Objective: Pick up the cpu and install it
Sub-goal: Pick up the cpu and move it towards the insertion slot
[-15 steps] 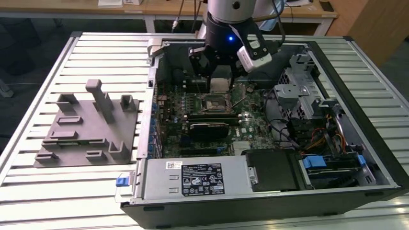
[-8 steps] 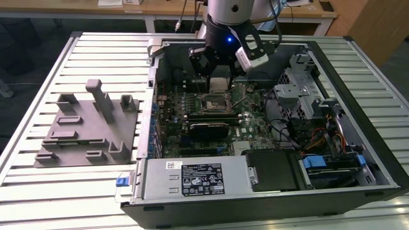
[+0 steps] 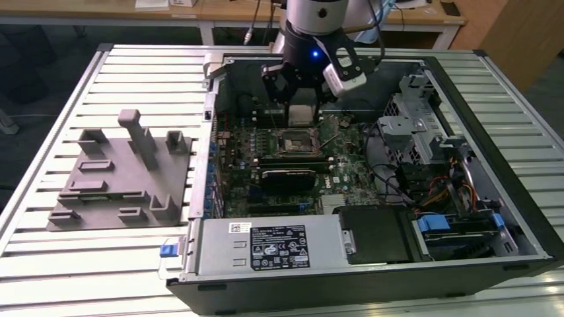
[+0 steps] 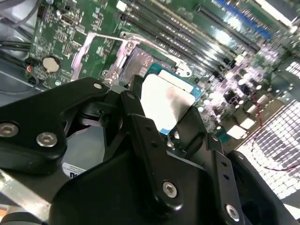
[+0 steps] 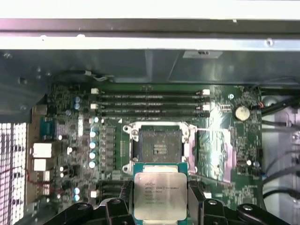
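The cpu (image 5: 156, 193), a flat square chip with a pale silver top and a thin green rim, sits clamped between my black fingers (image 5: 123, 202) in both wrist views. My gripper (image 5: 158, 196) is shut on its two side edges. The open socket (image 5: 157, 145), a black square field inside a metal frame, lies on the green motherboard just beyond the chip. In the second wrist view the cpu (image 4: 166, 101) hangs a little above the board, beside the socket frame (image 4: 136, 61). In the exterior view my gripper (image 3: 302, 117) hovers inside the open computer case, just behind the socket (image 3: 298, 140).
Memory slots (image 5: 150, 104) run along the board beyond the socket, near the case wall (image 5: 140, 65). A drive cage (image 3: 423, 129) and cables fill the exterior view's right of the case. The power supply (image 3: 264, 247) sits at the front. A grey fixture (image 3: 123, 172) lies on the table at the exterior view's left.
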`<state>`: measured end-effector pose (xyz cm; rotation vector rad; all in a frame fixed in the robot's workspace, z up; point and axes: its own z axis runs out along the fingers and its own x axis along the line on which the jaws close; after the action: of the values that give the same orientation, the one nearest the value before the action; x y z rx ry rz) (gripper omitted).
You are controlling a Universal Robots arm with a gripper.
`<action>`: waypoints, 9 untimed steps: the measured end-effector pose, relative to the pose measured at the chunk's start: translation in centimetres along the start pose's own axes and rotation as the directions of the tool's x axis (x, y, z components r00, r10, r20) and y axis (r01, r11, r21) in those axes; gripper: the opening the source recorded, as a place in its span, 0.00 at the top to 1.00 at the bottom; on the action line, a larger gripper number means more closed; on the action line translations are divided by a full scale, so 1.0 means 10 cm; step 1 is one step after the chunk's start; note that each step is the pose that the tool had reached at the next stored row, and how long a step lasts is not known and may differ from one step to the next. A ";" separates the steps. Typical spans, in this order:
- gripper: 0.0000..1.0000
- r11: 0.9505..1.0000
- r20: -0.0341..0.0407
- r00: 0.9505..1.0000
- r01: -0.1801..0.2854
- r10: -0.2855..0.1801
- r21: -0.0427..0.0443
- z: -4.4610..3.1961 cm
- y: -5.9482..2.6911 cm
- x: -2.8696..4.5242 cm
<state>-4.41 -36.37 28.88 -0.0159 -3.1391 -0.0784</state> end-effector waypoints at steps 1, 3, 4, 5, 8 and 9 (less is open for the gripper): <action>0.46 1.000 -0.001 1.000 0.000 0.000 0.000 0.011 0.022 -0.002; 0.46 1.000 -0.002 1.000 0.000 0.000 0.000 0.034 0.062 -0.004; 0.46 1.000 -0.002 1.000 0.000 0.000 0.000 0.045 0.081 -0.006; 0.46 1.000 -0.003 1.000 0.000 0.000 0.000 0.055 0.097 -0.007; 0.46 1.000 -0.005 1.000 0.000 0.000 0.000 0.087 0.137 -0.011; 0.46 1.000 -0.006 1.000 0.000 0.000 0.000 0.100 0.149 -0.013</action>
<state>-4.27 -34.83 27.96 -0.0160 -3.1333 -0.0779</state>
